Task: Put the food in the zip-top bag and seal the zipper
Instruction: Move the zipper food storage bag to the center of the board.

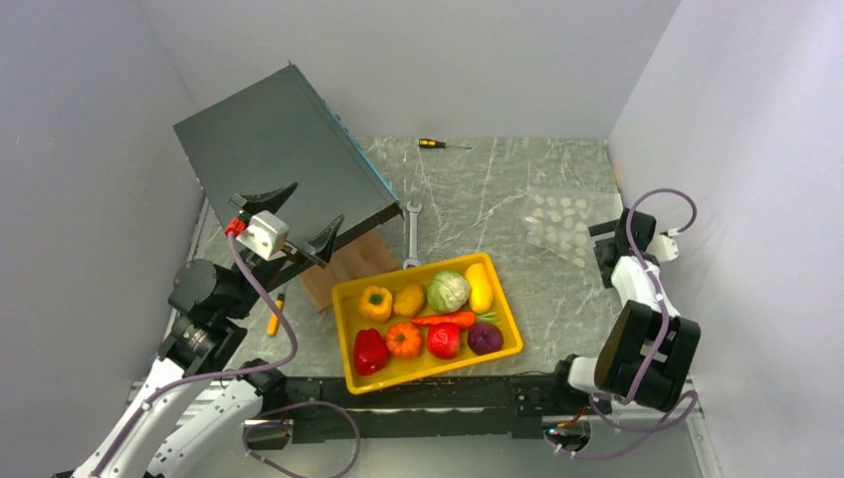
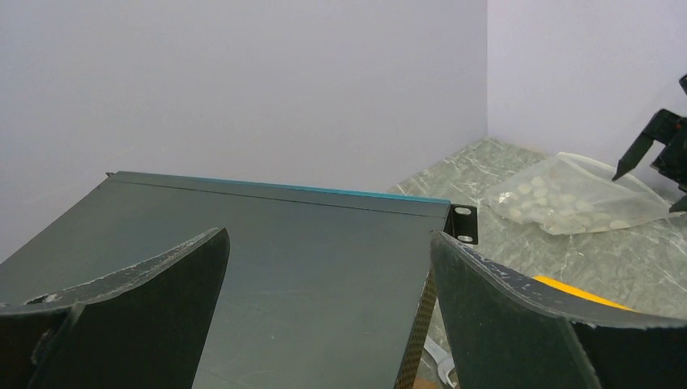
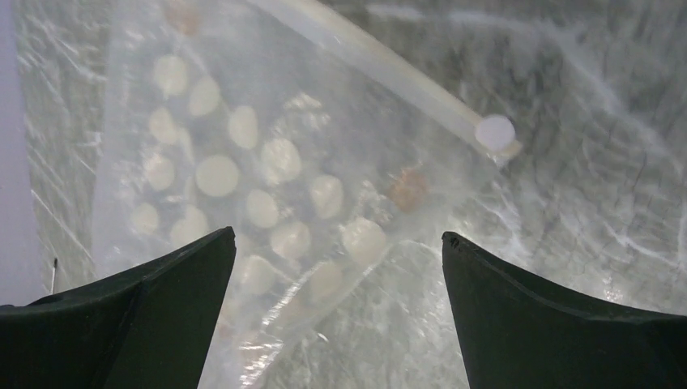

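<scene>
A: How do the two grippers stand?

B: Both are wide open and both hold nothing. The right gripper has its two dark fingers spread far apart, and between them only the bag is seen. The left gripper is spread in the same way. It is raised above the table, over the sloping top of a dark box.

A: Where does the bag lie relative to the right gripper?

B: It lies flat on the table at the far right, below and ahead of the fingers. Seen from above, the gripper is at the right edge of the bag. Whether a fingertip touches the plastic, I cannot tell. The zipper runs slanted across the bag, ahead of the fingertips. I cannot tell if it is closed.

A: And the food?

B: The food is all in a yellow tray at the near middle of the table, well apart from the bag and from both grippers. There are peppers, a cabbage, a carrot, a pumpkin, a tomato and a purple onion.

A: What else is around?

B: The box stands tilted at the far left, and a wooden block shows below its near edge. A wrench lies between the box and the bag, just behind the tray. A screwdriver lies near the back wall.
</scene>
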You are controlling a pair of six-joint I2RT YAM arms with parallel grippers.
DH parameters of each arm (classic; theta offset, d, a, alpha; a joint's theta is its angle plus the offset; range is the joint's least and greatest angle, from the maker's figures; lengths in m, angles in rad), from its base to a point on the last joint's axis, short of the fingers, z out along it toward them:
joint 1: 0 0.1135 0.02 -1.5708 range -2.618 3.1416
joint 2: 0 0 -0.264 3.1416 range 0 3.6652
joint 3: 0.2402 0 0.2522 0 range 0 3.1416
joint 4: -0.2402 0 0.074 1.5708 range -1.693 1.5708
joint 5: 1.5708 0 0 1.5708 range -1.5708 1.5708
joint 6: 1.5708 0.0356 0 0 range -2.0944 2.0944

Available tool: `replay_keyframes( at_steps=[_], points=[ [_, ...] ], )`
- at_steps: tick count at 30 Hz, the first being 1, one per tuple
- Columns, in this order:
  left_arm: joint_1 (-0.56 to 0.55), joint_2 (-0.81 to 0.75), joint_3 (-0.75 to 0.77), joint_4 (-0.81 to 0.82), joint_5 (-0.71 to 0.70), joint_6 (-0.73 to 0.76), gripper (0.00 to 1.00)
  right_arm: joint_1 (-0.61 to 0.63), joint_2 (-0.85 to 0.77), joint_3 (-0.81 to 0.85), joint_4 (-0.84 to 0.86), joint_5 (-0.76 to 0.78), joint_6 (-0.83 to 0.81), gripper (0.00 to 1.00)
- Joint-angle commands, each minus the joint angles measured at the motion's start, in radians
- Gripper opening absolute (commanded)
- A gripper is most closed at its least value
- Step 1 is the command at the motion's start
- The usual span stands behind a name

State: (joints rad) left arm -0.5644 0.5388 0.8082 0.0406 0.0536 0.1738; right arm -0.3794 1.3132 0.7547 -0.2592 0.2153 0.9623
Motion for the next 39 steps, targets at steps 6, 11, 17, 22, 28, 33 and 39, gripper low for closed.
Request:
replay_keyframes(
  at_steps=[6,11,17,22,28,33,39],
  points=[
    [-0.005,0.007,-0.003,0.033,0.0,0.017,1.0,-0.011,0.101,-0.057,0.183,-0.173,0.052,0.85],
    [-0.005,0.015,-0.003,0.032,-0.005,0.021,1.0,0.019,0.147,-0.072,0.254,-0.289,0.003,0.27],
    [-0.006,0.026,-0.002,0.031,0.002,0.017,1.0,0.198,0.122,-0.083,0.276,-0.334,-0.001,0.11],
    [-0.009,0.034,-0.001,0.028,0.001,0.019,0.99,0.349,0.106,-0.065,0.29,-0.378,-0.012,0.22],
    [-0.015,0.036,-0.007,0.03,-0.017,0.028,0.99,0.376,0.027,-0.008,0.213,-0.311,-0.187,0.77],
    [-0.019,0.05,-0.001,0.024,0.006,0.021,0.99,0.317,0.026,0.021,0.238,-0.237,-0.304,0.8],
    [-0.044,0.063,0.001,0.009,-0.026,0.041,0.99,0.226,0.215,0.143,0.31,-0.347,-0.416,0.75]
  ],
)
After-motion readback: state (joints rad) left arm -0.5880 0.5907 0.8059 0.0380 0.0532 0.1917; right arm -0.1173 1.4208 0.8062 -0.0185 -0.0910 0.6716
